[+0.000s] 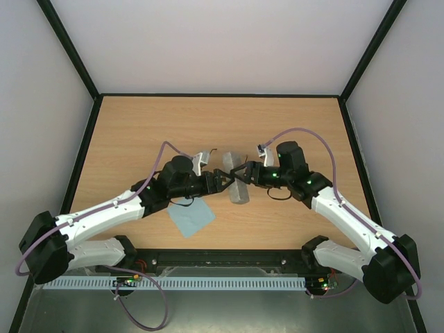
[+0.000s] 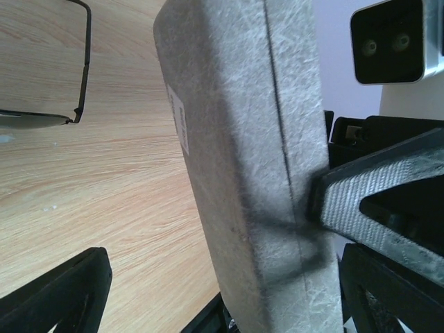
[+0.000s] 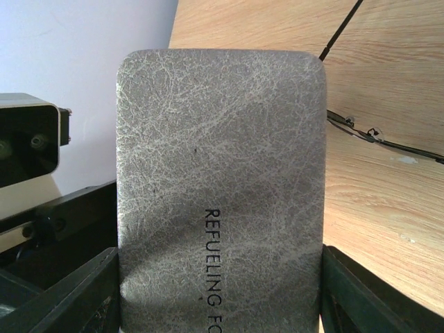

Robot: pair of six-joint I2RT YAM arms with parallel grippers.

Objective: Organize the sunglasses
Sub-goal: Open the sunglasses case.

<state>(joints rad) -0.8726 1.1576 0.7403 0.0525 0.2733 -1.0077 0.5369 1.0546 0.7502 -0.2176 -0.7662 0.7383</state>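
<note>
The grey case (image 1: pixel 238 187) is closed and stands on its edge at the table's middle, between both grippers. My right gripper (image 1: pixel 244 173) is shut across its width; in the right wrist view the case (image 3: pixel 220 159) fills the gap between the jaws of the right gripper (image 3: pixel 218 298). My left gripper (image 1: pixel 222 182) is open around the case's end; its near finger (image 2: pixel 62 291) stands apart from the case (image 2: pixel 236 139). The sunglasses (image 1: pixel 279 195) lie on the table partly under the right arm. Their thin wire frame shows in the right wrist view (image 3: pixel 378 137) and the left wrist view (image 2: pixel 84 62).
A light blue square cloth (image 1: pixel 191 216) lies flat on the wooden table (image 1: pixel 139 139) under the left arm's wrist. Black-edged walls enclose the table on the left, right and far sides.
</note>
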